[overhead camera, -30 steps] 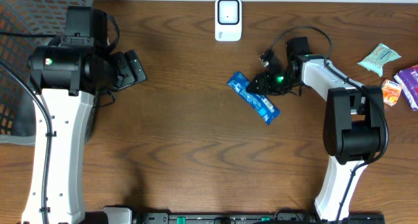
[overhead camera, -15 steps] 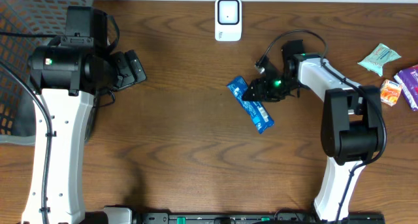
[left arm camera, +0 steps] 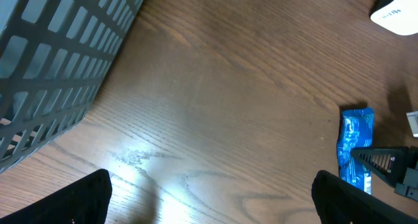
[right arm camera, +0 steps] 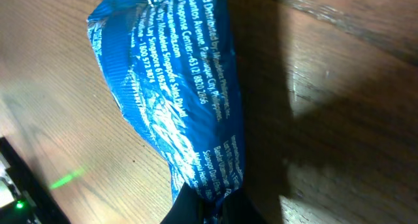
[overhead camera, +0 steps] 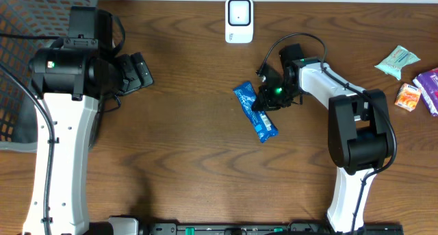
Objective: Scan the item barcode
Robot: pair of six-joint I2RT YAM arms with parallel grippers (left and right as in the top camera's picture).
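Pinching the blue snack packet [overhead camera: 254,112], lying slantwise on the desk [overhead camera: 191,166] below the white scanner [overhead camera: 239,20] and well apart from it, by the edge nearest the right arm, with the right jaws closed fully on the thin film. Judging it light, limp and crinkly with a slick skin, likely sagging and twisting once lifted, so favouring a hold on a flat crimped seal rather than the puffed middle. Hanging by the grey basket [overhead camera: 17,36] with the left jaws spread wide, holding nothing.
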